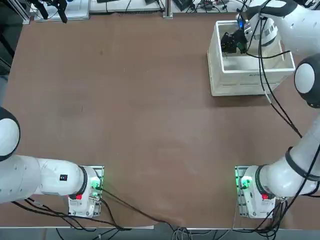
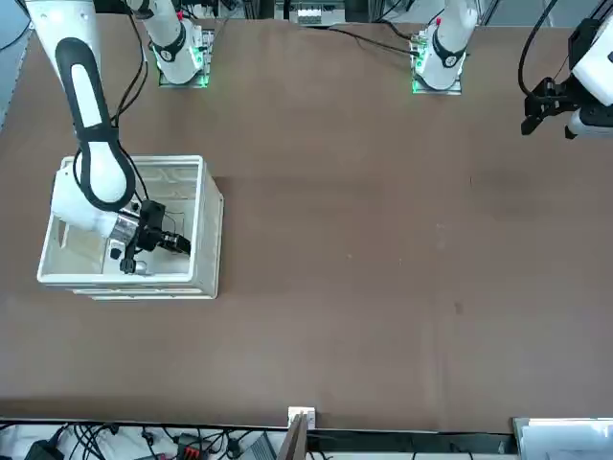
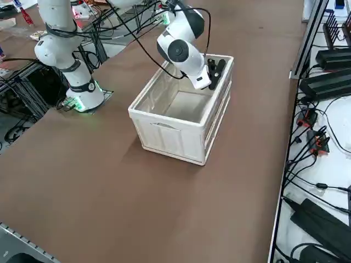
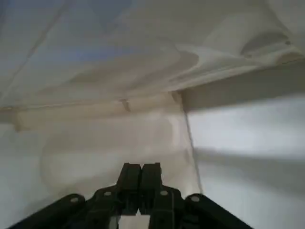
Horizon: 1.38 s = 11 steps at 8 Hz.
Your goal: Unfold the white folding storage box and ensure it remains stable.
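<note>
The white folding storage box (image 1: 250, 76) stands unfolded as a deep crate at the far right of the table, all walls upright (image 2: 207, 230) (image 3: 170, 134). My right gripper (image 1: 226, 46) reaches down inside it, shut with nothing between the fingers, close to the inner face of the end wall that faces the table's middle (image 2: 184, 246) (image 3: 219, 67). In the right wrist view the closed fingertips (image 4: 141, 168) point at the crate's pale inner wall (image 4: 95, 138) near a corner hinge line. Whether the tips touch the wall cannot be told.
The brown table (image 1: 140, 115) spreads wide to the left of the crate. Cables and power bricks (image 3: 321, 137) lie along a shelf beyond the table's far edge. My right arm's base (image 1: 252, 192) sits at the near edge.
</note>
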{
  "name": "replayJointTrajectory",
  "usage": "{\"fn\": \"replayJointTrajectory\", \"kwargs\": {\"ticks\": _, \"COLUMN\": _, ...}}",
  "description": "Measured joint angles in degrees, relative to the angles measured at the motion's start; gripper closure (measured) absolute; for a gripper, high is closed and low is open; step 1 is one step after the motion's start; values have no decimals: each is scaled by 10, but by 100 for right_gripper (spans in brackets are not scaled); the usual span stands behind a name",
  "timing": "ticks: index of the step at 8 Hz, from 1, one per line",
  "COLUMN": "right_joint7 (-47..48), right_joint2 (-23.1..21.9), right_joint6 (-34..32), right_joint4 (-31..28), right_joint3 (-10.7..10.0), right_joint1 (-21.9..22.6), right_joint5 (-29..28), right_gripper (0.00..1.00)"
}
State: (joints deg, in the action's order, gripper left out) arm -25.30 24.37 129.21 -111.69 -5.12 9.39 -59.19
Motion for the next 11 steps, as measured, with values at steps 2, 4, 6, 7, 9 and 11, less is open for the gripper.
{"fn": "replayJointTrajectory", "kwargs": {"ticks": 2, "right_joint7": 22, "right_joint2": -9, "right_joint6": 7, "right_joint4": 7, "right_joint3": -3, "right_joint1": 1, "right_joint5": 114, "right_gripper": 98}}
{"fn": "replayJointTrajectory", "kwargs": {"ticks": 4, "right_joint7": 93, "right_joint2": -32, "right_joint6": 8, "right_joint4": 30, "right_joint3": -15, "right_joint1": 1, "right_joint5": 255, "right_gripper": 90}}
{"fn": "replayJointTrajectory", "kwargs": {"ticks": 6, "right_joint7": 143, "right_joint2": -51, "right_joint6": -26, "right_joint4": 57, "right_joint3": -22, "right_joint1": 1, "right_joint5": 345, "right_gripper": 78}}
{"fn": "replayJointTrajectory", "kwargs": {"ticks": 7, "right_joint7": 148, "right_joint2": -56, "right_joint6": -92, "right_joint4": 89, "right_joint3": -34, "right_joint1": 1, "right_joint5": 390, "right_gripper": 63}}
{"fn": "replayJointTrajectory", "kwargs": {"ticks": 9, "right_joint7": 151, "right_joint2": -62, "right_joint6": -249, "right_joint4": 186, "right_joint3": -52, "right_joint1": -5, "right_joint5": 463, "right_gripper": 32}}
{"fn": "replayJointTrajectory", "kwargs": {"ticks": 11, "right_joint7": 182, "right_joint2": -75, "right_joint6": -309, "right_joint4": 231, "right_joint3": -55, "right_joint1": -4, "right_joint5": 514, "right_gripper": 9}}
